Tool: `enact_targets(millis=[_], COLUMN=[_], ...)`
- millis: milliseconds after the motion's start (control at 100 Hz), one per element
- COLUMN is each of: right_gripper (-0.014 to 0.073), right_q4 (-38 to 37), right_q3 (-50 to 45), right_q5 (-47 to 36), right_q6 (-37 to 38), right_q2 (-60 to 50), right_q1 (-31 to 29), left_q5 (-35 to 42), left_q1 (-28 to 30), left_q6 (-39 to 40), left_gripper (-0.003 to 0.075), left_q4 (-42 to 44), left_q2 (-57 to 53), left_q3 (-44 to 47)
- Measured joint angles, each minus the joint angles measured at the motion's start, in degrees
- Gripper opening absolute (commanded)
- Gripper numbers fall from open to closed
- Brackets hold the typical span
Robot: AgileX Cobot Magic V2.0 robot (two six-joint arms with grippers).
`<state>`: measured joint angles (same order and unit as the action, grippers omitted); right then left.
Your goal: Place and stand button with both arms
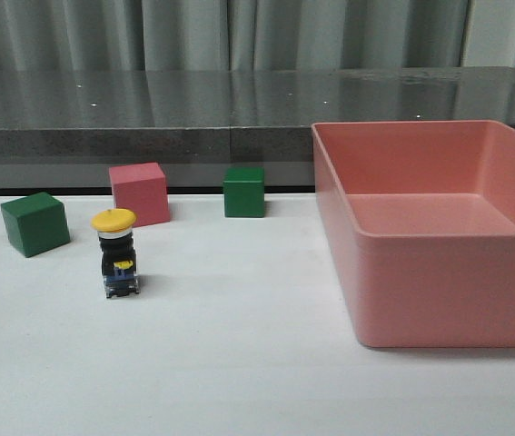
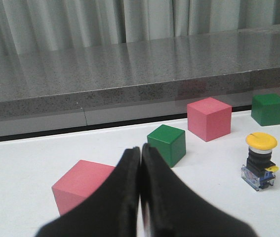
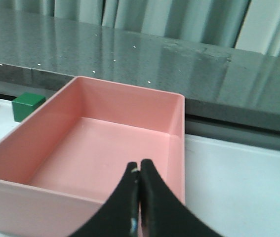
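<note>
The button [image 1: 116, 252] stands upright on the white table, yellow cap on top, black body, clear and blue base. It stands in front of the pink cube [image 1: 139, 193]. It also shows in the left wrist view [image 2: 260, 160], far from the fingers. My left gripper [image 2: 140, 149] is shut and empty, well apart from the button, between a near pink cube [image 2: 83, 190] and a green cube [image 2: 167, 143]. My right gripper [image 3: 140, 167] is shut and empty, held over the near wall of the pink bin [image 3: 169, 109]. Neither arm shows in the front view.
A large pink bin [image 1: 420, 300] fills the right of the table. Green cubes sit at the left [image 1: 34, 222] and the back middle [image 1: 243, 191]. A dark grey counter [image 1: 148, 113] and curtains run behind the table. Further cubes show in the left wrist view: pink [image 2: 209, 118], green [image 2: 269, 109].
</note>
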<state>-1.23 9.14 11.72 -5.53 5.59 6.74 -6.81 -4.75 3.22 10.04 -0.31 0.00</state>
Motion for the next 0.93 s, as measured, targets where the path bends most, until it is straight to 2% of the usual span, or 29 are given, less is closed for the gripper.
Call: enact_targets(millis=[140,310,930], right_gripper=[-0.0076,-0.0076,-0.0076], right_q4=[0.0,0.2,0.4], right_q3=[-5.5,-10.3,-10.7], right_q5=[-1.7,-5.2,-6.4], right_q6=[2.4,3.8,4.5], right_q2=[-5.6,-6.2,-6.2], right_q1=[-1.7,-1.8,-1.8], left_q5=[0.0,0.0,0.0], left_q1=[0.0,0.0,0.0], left_q6=[0.0,0.0,0.0], left_gripper=[-0.002,-0.002,-0.002], left_q4=[0.0,0.0,0.0], left_q2=[0.0,0.0,0.0], left_q3=[0.0,0.0,0.0])
